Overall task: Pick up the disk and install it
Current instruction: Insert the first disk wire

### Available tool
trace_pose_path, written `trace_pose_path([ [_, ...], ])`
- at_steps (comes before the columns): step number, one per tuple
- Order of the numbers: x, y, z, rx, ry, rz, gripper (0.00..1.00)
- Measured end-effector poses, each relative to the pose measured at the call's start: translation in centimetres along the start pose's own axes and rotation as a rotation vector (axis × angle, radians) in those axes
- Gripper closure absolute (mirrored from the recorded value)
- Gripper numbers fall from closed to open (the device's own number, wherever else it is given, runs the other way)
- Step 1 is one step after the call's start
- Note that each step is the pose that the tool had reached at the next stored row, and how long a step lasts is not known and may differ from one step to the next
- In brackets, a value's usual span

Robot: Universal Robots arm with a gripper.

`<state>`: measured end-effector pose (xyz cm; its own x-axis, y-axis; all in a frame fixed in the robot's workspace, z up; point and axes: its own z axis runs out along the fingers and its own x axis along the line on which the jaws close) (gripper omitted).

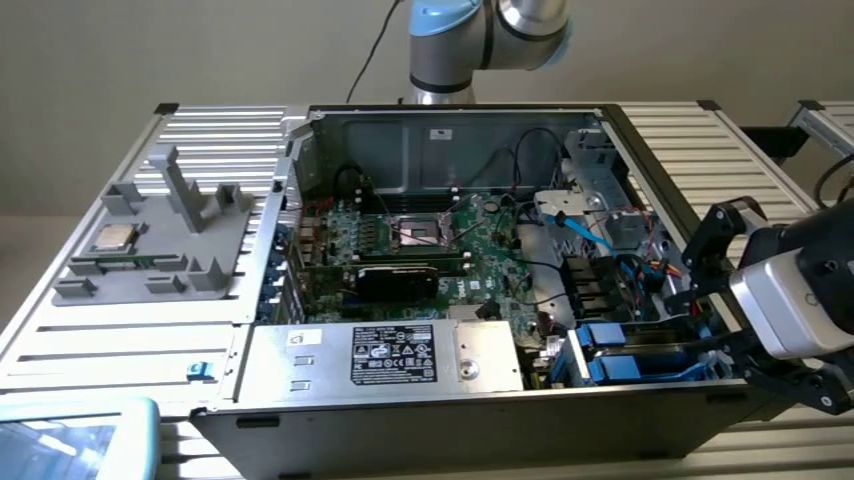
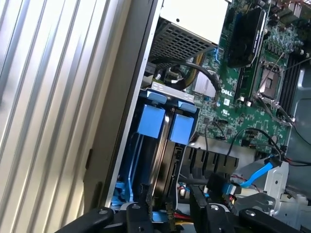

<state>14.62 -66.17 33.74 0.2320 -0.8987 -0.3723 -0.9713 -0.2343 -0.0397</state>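
Ribbed aluminium worktop [image 1: 134, 340] carrying an open black tower computer case [image 1: 400, 425] laid on its side, interior exposed. The grey and light-blue robot arm [image 1: 467, 30] rises behind the case. Inside the case, near the front wall, lies a large silver power-supply box with a black label [image 1: 400, 355]. Behind it is the green motherboard [image 1: 427, 240] with an empty processor socket. On the worktop at the exterior view's left stands a grey moulded fixture tray [image 1: 174, 235].

The disk [image 1: 638, 352], a flat silver-grey hard drive in a blue plastic carrier, stands on edge in the drive bay at the case corner on the exterior view's right. The wrist view shows its blue end tab beside a second, similar blue tab.

The black and white gripper [image 1: 703, 320] reaches over the case wall at that bay, in line with the disk. Whether it grasps the carrier or has released it cannot be told. A small square silver CPU chip [image 1: 112, 238] rests on the tray.

Progress, as judged: pick-up and insertion appear done. Full seating and release are unconfirmed.
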Motion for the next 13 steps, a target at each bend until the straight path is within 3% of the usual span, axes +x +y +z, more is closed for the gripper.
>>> trace_pose_path([
  [5, 0.13, -0.08, 0.26, -0.0083, -0.0207, -0.026, 0.56],
  [13, 0.39, -0.48, 0.60, -0.0250, -0.0332, -0.062, 0.56],
])
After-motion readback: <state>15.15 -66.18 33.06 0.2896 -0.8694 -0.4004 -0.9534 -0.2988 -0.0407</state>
